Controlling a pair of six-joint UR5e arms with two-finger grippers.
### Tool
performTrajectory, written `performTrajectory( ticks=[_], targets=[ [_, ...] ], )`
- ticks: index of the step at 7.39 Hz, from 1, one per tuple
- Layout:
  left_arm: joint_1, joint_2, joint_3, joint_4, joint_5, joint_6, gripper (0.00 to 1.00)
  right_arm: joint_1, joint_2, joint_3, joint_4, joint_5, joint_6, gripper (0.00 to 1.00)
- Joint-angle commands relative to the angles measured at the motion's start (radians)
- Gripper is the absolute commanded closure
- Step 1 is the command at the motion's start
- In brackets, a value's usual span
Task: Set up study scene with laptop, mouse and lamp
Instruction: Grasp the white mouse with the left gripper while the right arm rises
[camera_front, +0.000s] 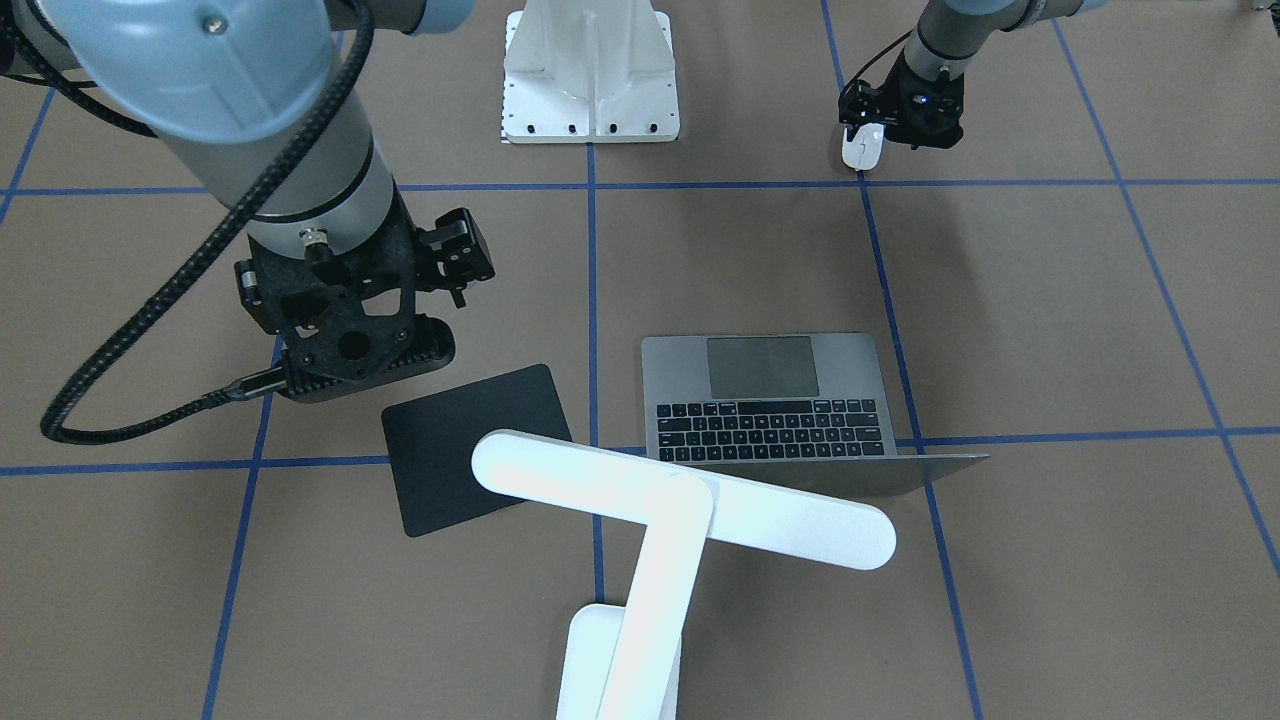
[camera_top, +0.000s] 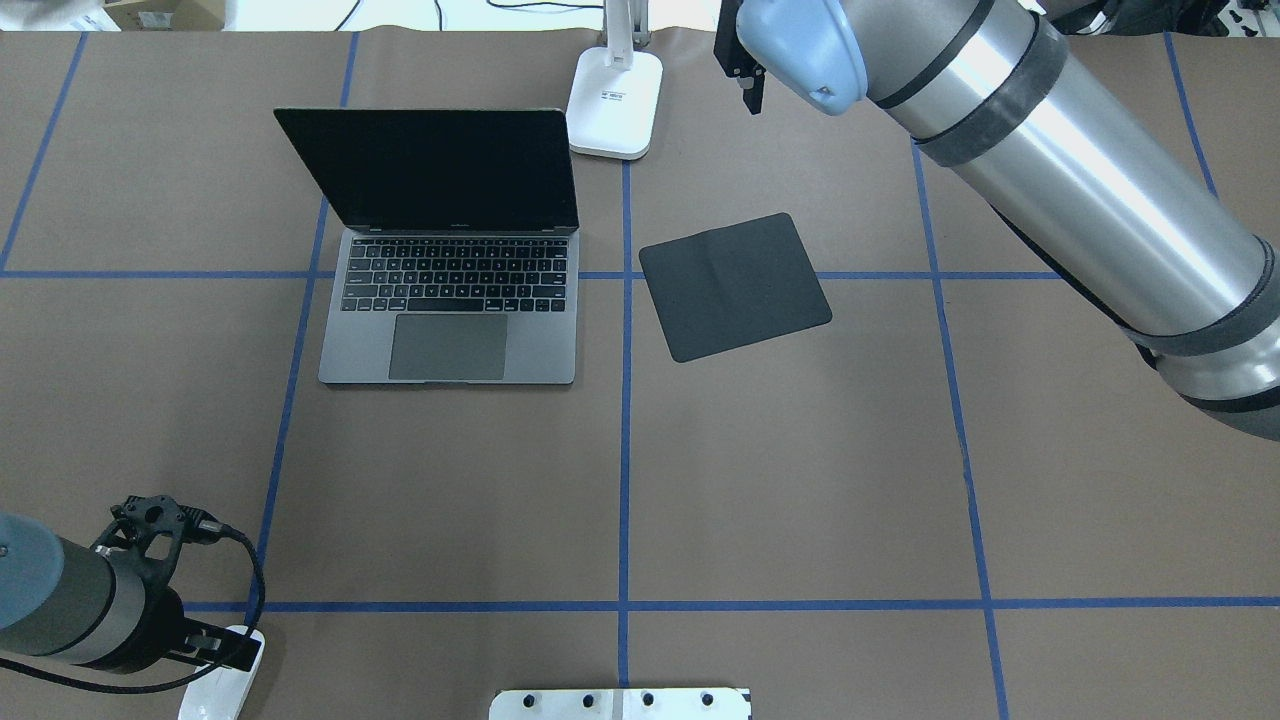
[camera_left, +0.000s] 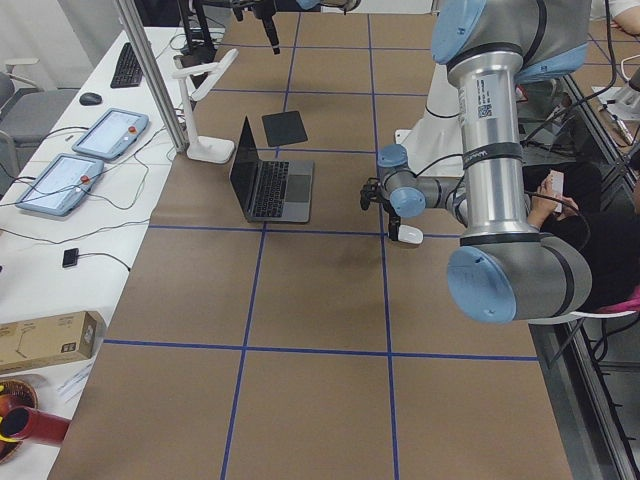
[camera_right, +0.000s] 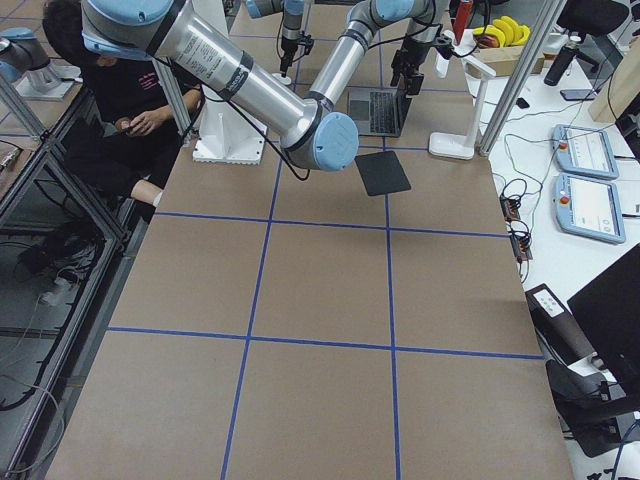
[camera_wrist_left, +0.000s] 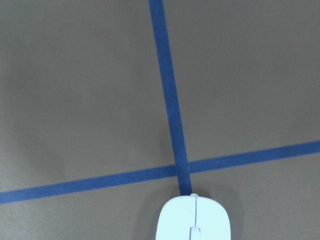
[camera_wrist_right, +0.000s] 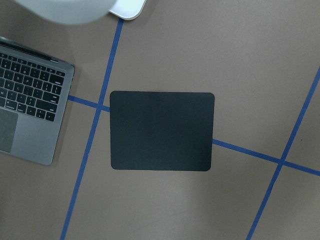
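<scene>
left gripper (camera_front: 870, 128): pointed down near the robot's edge of the table (camera_top: 800, 480), on the robot's left, fingers at the mouse (camera_front: 862, 148). It could not be told whether they clamped it.
mouse: small and white, seen just on the robot's side of a crossing of blue tape (camera_wrist_left: 167, 100), well apart from the laptop (camera_top: 447, 300). The left wrist camera caught only its front end, at the bottom of its view.
right gripper (camera_front: 350, 345): hung above the table beside a corner of the pad (camera_top: 735, 285). Its fingers were open.
laptop: stood open on the robot's left of the centre tape line, screen dark, keyboard and trackpad facing the robot.
lamp (camera_front: 680, 500): stood upright just beyond the laptop's right rear corner, its foot on the centre line and its long bar head raised on a slim arm.
pad: black and flat, lay askew to the right of the laptop and apart from it, squarely under the right wrist camera.
pedestal (camera_front: 590, 80): white and bolted, at the robot's edge on the centre line.
table: covered in brown paper and gridded with blue tape.
</scene>
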Motion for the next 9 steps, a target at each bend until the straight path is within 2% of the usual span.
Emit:
performTrajectory(
  ticks=[1, 3, 5, 8, 9],
  targets=[
    [0.016, -0.006, 0.018, -0.030, -0.008, -0.002, 0.02, -0.011, -0.007, 0.013, 0.004, -0.007, -0.007, 0.00],
    [0.018, -0.015, 0.039, -0.039, -0.012, 0.001, 0.03, -0.017, -0.009, 0.022, 0.004, -0.007, -0.007, 0.00],
    [0.018, -0.020, 0.089, -0.114, -0.015, 0.001, 0.06, -0.023, -0.009, 0.023, 0.004, -0.022, -0.007, 0.00],
    [0.018, -0.019, 0.089, -0.120, -0.017, 0.000, 0.27, -0.034, -0.007, 0.035, 0.004, -0.022, -0.007, 0.00],
    [0.018, -0.017, 0.084, -0.120, -0.017, 0.000, 0.27, -0.037, -0.007, 0.035, 0.004, -0.022, -0.007, 0.00]
  ],
)
